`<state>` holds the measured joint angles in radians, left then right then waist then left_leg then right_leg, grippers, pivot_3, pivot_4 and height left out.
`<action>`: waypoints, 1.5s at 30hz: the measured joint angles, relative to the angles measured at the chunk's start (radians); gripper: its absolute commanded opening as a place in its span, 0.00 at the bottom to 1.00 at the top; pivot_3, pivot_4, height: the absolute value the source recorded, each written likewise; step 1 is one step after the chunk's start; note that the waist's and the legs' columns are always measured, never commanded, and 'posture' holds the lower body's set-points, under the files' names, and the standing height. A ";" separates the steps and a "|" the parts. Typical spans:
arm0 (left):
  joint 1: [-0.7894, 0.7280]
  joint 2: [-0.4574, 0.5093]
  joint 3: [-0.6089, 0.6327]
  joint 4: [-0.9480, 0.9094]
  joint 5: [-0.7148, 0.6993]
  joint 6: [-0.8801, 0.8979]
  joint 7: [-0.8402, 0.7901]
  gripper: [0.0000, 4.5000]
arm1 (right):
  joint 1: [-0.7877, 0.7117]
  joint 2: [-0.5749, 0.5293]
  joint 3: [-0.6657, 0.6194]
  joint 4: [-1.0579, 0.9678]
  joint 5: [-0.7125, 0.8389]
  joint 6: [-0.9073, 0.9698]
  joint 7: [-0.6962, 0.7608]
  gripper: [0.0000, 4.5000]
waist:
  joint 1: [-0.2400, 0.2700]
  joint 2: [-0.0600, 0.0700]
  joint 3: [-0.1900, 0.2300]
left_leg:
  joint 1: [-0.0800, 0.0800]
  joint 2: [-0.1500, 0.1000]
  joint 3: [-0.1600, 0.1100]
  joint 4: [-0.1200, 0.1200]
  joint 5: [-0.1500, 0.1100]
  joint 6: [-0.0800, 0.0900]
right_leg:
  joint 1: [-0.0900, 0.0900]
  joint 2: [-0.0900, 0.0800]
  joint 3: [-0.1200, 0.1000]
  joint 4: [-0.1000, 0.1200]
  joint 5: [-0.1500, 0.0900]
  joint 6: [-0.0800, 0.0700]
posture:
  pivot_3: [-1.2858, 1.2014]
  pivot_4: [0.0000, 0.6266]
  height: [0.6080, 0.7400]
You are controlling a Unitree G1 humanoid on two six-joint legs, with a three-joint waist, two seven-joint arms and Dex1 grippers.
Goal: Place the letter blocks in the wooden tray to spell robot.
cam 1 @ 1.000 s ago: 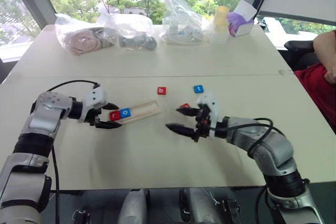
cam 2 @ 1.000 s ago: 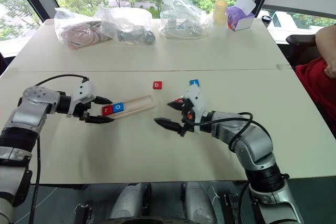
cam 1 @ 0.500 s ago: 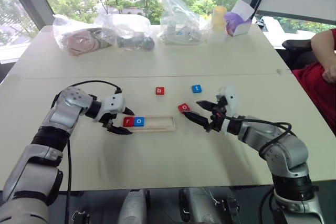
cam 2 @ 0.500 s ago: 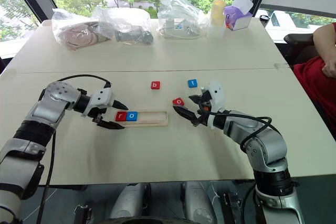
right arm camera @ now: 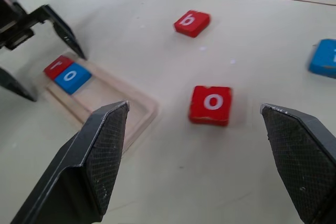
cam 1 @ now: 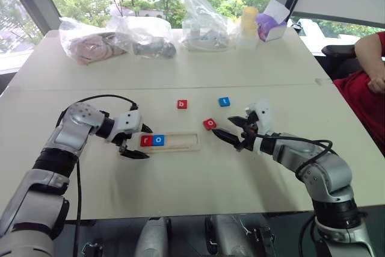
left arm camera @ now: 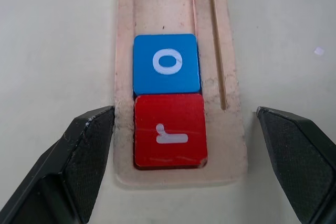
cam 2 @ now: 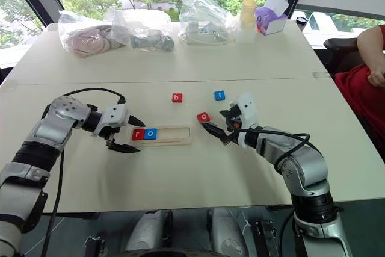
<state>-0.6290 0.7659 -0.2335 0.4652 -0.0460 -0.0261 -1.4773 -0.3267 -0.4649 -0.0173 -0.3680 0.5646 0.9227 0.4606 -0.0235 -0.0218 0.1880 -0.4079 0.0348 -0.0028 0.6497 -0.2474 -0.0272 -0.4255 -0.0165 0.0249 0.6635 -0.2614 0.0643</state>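
Observation:
The wooden tray [cam 1: 183, 141] lies straight across the table, with a red r block [cam 1: 146, 141] and a blue o block [cam 1: 158, 140] side by side at its left end. My left gripper [cam 1: 147, 143] is open, one finger on each side of that end [left arm camera: 185, 111], holding nothing. Loose on the table are a red b block [cam 1: 182, 105], a blue t block [cam 1: 224, 102] and a red o block [cam 1: 209, 124]. My right gripper [cam 1: 224, 126] is open and empty just right of the red o block [right arm camera: 211, 104], which lies on the table between its fingers in the right wrist view.
Along the table's far edge stand several plastic bags [cam 1: 96, 40], a yellow-capped bottle [cam 1: 249, 25] and a purple and white box [cam 1: 272, 19]. A person in red [cam 1: 367, 82] sits at the right edge. The near edge of the table is bare.
The camera has barely shifted. The tray, slanted a second ago at my left gripper, now lies straight. The left fingers have spread wider around its end. My right gripper now stands right of the red o block.

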 measured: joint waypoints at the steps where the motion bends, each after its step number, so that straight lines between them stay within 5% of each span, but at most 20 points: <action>1: 0.016 0.010 0.019 -0.003 -0.012 0.012 0.008 0.99 | -0.016 0.007 -0.002 0.008 -0.001 0.008 -0.011 0.92 | -0.003 0.000 0.000 | 0.000 0.001 0.000 0.000 0.000 0.000 | 0.000 0.001 0.000 0.000 0.000 0.000 | 0.52 0.24 1.00; 8: 0.149 0.145 0.250 -0.206 -0.178 0.328 0.092 0.99 | -0.273 0.279 0.083 0.281 -0.123 -0.017 -0.201 0.92 | -0.022 0.000 0.000 | 0.000 0.008 0.001 0.000 0.000 0.000 | -0.003 0.006 0.000 0.001 0.002 -0.005 | 0.52 0.24 1.00; 15: 0.247 0.091 0.479 -0.467 -0.292 0.522 0.356 0.99 | -0.491 0.473 0.152 0.769 -0.320 -0.217 -0.356 0.92 | -0.014 0.000 0.000 | -0.001 0.007 0.002 -0.001 0.000 0.000 | -0.003 0.001 0.000 0.000 0.002 -0.004 | 0.52 0.24 1.00; 26: 0.479 0.008 0.540 -0.710 -0.356 0.607 0.577 0.99 | -0.615 0.622 0.081 1.044 -0.374 -0.322 -0.389 0.92 | -0.031 -0.001 0.000 | 0.001 0.013 0.001 -0.002 0.000 0.000 | -0.004 0.006 0.001 0.001 0.006 -0.009 | 0.52 0.24 1.00; 41: 0.490 -0.004 0.495 -0.720 -0.355 0.587 0.663 0.99 | -0.733 0.661 0.118 1.356 -0.480 -0.522 -0.459 0.92 | -0.043 -0.005 -0.004 | 0.007 0.013 0.000 -0.002 0.000 -0.001 | 0.002 0.005 0.000 0.001 0.005 -0.011 | 0.52 0.24 1.00; 45: 0.487 -0.007 0.479 -0.716 -0.350 0.579 0.678 1.00 | -0.741 0.664 0.120 1.417 -0.507 -0.581 -0.484 0.49 | -0.045 -0.007 -0.006 | 0.011 0.013 0.000 -0.003 0.000 -0.001 | 0.006 0.005 0.001 0.000 0.004 -0.013 | 0.52 0.24 1.00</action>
<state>-0.1423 0.7585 0.2454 -0.2510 -0.3959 0.5527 -0.7995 -1.0680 0.1989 0.1030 1.0488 0.0578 0.3412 -0.0237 -0.0682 -0.0286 0.1817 -0.3968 0.0478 -0.0024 0.6469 -0.2471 -0.0278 -0.4198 -0.0120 0.0258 0.6638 -0.2570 0.0517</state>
